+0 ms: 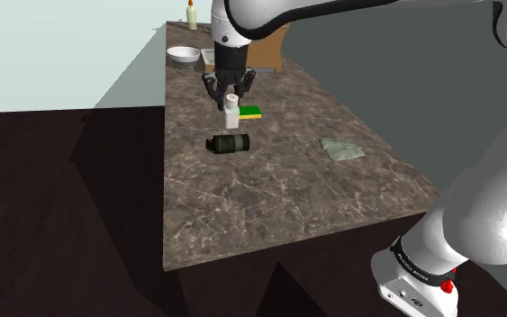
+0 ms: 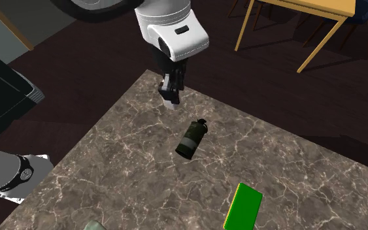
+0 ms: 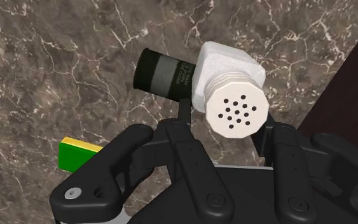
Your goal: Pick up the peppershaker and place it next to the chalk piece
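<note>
**Gripper clamping shaker by its cap**

Gripper [image 3: 225, 118] is gripping the pepper shaker [image 3: 228, 76], fingers [image 3: 268, 127] pressing on either side of the perforated cap. The white shaker is hanging upright and seems to be riding clear of the counter [image 1: 269, 203], near the counter's edge, over one end of the dark cylinder [image 1: 229, 143]; contact with the surface is uncertain. The green-and-yellow block [image 1: 250, 113] is lying near. Judging the shaker light, rigid and smooth-sided, so likely slippery. The ridged cap is offering the surer hold, though gripping this high is risking a swing.
</note>
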Motion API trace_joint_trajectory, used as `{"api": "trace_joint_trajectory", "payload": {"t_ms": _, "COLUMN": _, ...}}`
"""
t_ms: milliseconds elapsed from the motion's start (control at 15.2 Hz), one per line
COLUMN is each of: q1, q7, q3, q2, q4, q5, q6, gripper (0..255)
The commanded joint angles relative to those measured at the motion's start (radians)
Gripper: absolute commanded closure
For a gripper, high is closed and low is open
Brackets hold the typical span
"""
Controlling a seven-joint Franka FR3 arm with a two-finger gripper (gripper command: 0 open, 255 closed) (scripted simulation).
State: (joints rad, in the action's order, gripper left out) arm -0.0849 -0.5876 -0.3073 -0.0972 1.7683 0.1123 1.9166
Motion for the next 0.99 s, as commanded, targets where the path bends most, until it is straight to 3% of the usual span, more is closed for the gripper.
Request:
{"api": "trace_joint_trajectory", "payload": {"t_ms": 0, "q1": 0.024, "q7": 0.042, "q3": 0.014, "q2": 0.073, "q4": 0.091, "q5": -0.025, "q6": 0.025, "gripper": 255}}
{"api": "trace_joint_trajectory", "payload": {"t_ms": 462, "q1": 0.077, "q7": 0.193, "q3": 0.088, "q2": 0.302, "q4": 0.346, "q5": -0.089, "q6": 0.067, "gripper": 255}}
{"api": "trace_joint_trajectory", "payload": {"t_ms": 924, "q1": 0.117, "q7": 0.343, "q3": 0.189, "q2": 0.502, "q4": 0.543, "q5": -0.103, "q6": 0.070, "gripper": 255}}
